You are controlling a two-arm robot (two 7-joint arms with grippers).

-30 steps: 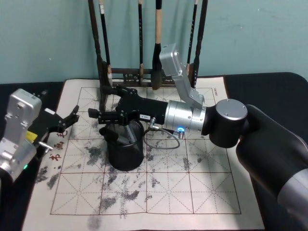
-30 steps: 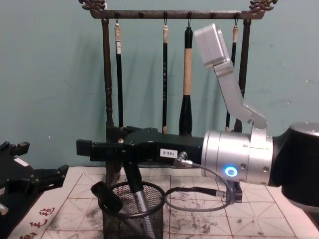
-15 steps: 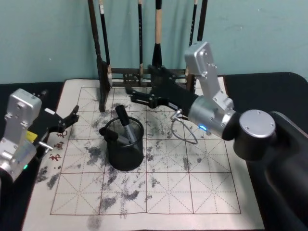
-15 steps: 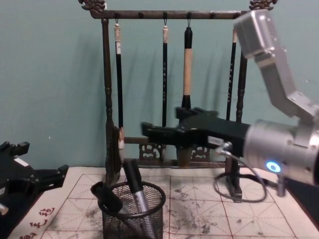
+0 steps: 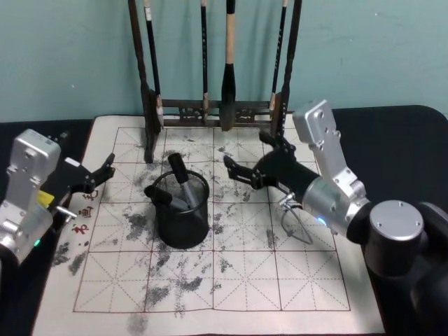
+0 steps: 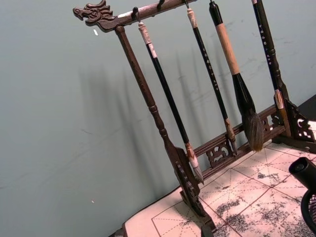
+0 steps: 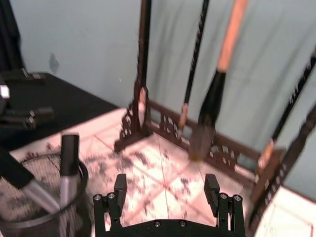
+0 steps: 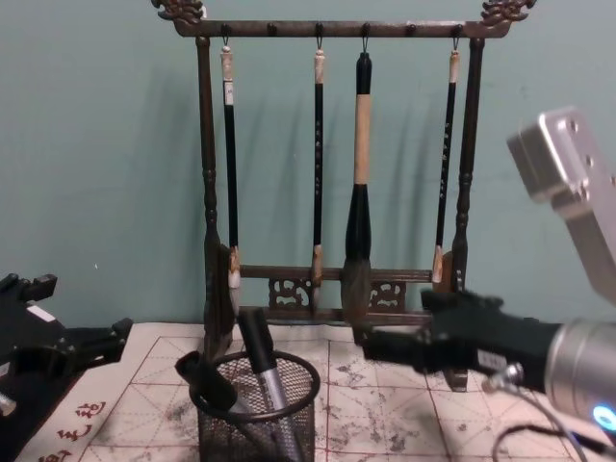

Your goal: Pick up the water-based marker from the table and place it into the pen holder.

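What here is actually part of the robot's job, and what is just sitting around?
Part of the job:
- marker, standing in the pen holder
- right gripper, open and empty, beside the holder

Just around:
- brush rack with hanging brushes
- ink-stained grid mat
- left gripper, parked at the mat's left edge

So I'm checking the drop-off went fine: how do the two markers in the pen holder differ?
The upright marker stands steeply in the pen holder, its black cap above the rim and its silver barrel inside. The leaning marker tilts far toward the robot's left, its black cap hanging out over the rim. Both are black-capped and sit in the cup. The right gripper is open beside the holder; the left gripper is parked, open.
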